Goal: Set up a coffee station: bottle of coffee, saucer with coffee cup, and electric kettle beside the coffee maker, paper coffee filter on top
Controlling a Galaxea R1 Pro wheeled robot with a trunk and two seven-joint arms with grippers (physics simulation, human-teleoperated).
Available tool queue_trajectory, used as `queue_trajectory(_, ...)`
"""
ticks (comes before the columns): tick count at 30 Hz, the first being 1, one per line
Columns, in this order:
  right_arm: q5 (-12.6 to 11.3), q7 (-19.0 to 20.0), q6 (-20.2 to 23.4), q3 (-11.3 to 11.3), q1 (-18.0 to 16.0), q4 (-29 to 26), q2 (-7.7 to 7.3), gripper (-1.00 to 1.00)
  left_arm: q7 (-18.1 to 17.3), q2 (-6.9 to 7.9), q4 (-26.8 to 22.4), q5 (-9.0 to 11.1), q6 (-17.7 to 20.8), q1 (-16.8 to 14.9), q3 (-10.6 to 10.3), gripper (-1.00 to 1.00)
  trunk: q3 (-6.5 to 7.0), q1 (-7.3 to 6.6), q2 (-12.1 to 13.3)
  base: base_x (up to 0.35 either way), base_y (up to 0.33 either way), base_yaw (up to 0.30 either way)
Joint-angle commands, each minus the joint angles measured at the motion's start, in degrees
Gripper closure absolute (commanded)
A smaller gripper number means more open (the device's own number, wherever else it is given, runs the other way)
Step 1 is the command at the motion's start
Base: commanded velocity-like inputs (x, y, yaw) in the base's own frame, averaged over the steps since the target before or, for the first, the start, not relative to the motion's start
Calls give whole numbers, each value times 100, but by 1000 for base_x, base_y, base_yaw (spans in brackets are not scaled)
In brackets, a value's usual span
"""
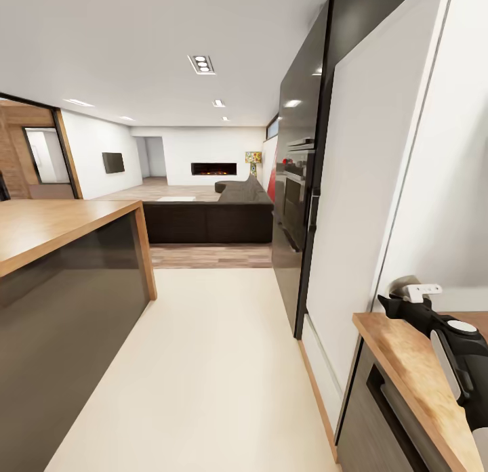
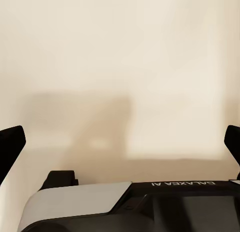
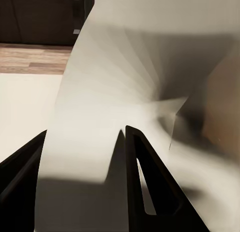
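In the right wrist view a white pleated paper coffee filter (image 3: 130,77) fans out between the two dark fingers of my right gripper (image 3: 85,129), which is shut on it. In the head view the right arm reaches over a wooden countertop (image 1: 400,357) at the lower right, with the right gripper (image 1: 410,292) at its end and a pale piece at the tip. My left gripper (image 2: 122,137) is open, its fingers wide apart over cream floor and nothing between them. The coffee maker, bottle, saucer, cup and kettle are out of view.
A dark island with a wooden top (image 1: 61,228) stands at the left. Tall black and white cabinets with a built-in oven (image 1: 298,201) line the right. Cream floor (image 1: 203,363) runs between them toward a dark sofa (image 1: 217,218) and a living room.
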Motion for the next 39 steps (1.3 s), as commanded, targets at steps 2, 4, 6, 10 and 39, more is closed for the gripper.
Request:
queue_trajectory(2,-4,28,33,-10,-4,-6,1,100,0,-2,-8,2,-7,2,7,-100,-6,0,-3,0,0,0)
queue_trajectory(4,-4,28,33,-10,-4,-10,1,100,0,-2,-8,2,-7,2,8,-100,-6,0,-3,0,0,0)
queue_trajectory(6,-5,28,33,-10,-4,-13,1,100,0,-2,-8,2,-7,2,9,-100,-6,0,-3,0,0,0)
queue_trajectory(10,-5,28,33,-10,-4,-14,1,100,0,-2,-8,2,-7,2,8,-100,-6,0,-3,0,0,0)
queue_trajectory(39,-22,40,42,-1,102,-265,15,100,0,-2,-8,2,-7,2,26,-100,30,0,-3,-42,23,-122)
